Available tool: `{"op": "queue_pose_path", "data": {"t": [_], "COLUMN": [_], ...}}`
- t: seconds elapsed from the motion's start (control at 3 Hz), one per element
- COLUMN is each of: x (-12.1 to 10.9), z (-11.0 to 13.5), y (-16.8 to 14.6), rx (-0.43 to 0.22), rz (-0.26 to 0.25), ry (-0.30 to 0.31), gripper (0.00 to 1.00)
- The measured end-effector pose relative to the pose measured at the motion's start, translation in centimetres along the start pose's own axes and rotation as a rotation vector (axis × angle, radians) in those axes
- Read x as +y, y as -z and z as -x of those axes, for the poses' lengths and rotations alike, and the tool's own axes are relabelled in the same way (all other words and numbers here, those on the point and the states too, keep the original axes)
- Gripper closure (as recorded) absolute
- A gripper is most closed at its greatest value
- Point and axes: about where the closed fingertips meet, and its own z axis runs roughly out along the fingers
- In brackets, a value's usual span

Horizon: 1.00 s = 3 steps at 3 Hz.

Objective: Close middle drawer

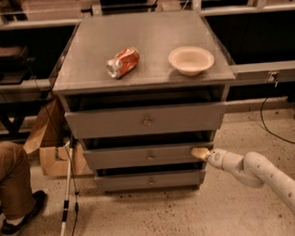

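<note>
The wide grey metal middle drawer is in the lower centre of the frame, between the taller top drawer and the narrower bottom drawer. It stands a little out of the cabinet. Your gripper is at the right end of its front panel, touching it or nearly so. The jaws look pressed together into one pale tip and hold nothing.

To push well, I think you should bring the contact nearer to the small round knob, because a push at the far corner can turn the tray and jam it. Push straight and slowly.

On the tabletop, the crushed red and silver can shows no writing that I can read, and the pale round bowl is plain.
</note>
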Motion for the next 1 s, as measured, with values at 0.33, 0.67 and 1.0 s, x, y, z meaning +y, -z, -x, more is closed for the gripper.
{"op": "queue_pose_path", "data": {"t": [0.33, 0.67, 1.0], "x": [0.03, -0.49, -0.43], "z": [-0.17, 0.45, 0.33], "y": [0.19, 0.94, 0.96], "rx": [0.000, -0.004, -0.004], "rz": [0.000, 0.004, 0.004], "ry": [0.000, -0.017, -0.017], "gripper": [1.00, 1.00, 1.00]}}
